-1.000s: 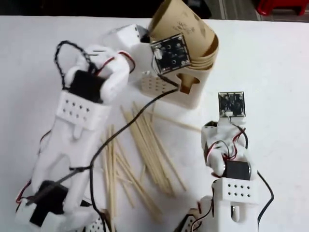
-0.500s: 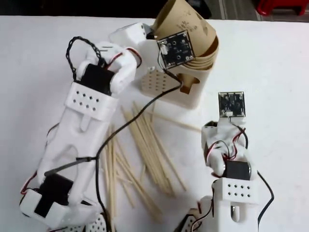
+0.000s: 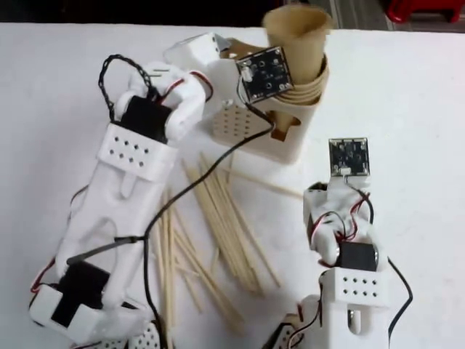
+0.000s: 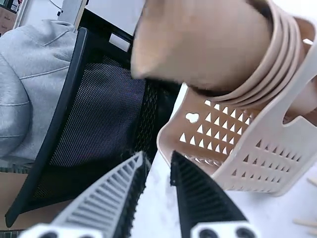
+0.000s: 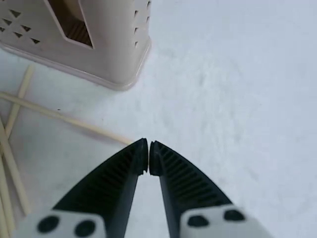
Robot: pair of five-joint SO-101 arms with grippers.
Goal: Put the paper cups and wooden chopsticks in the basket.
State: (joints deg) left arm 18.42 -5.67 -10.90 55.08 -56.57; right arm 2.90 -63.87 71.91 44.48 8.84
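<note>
Cups of brown paper [image 3: 294, 43] stand nested in a stack inside the cream plastic basket [image 3: 287, 142] with small triangular holes. The top cup rises out of the stack with its wide mouth uppermost, its long axis roughly upright and leaning a little toward the far edge of the white table [image 3: 407, 109]. Thin, pale wooden chopsticks [image 3: 225, 218] lie loose on the table between the two arms, fanned and overlapping. Most point from the basket toward the near edge, and one lies crosswise just beside the basket's foot. The left gripper [image 4: 157, 163] sits close to the basket's perforated wall, fingers slightly apart with nothing between them; a black mesh chair [image 4: 99, 124] stands beyond the table edge. The right gripper [image 5: 148, 148] hangs over bare table near the basket's corner, its tips pressed together and empty, just beside the end of the crosswise chopstick.
</note>
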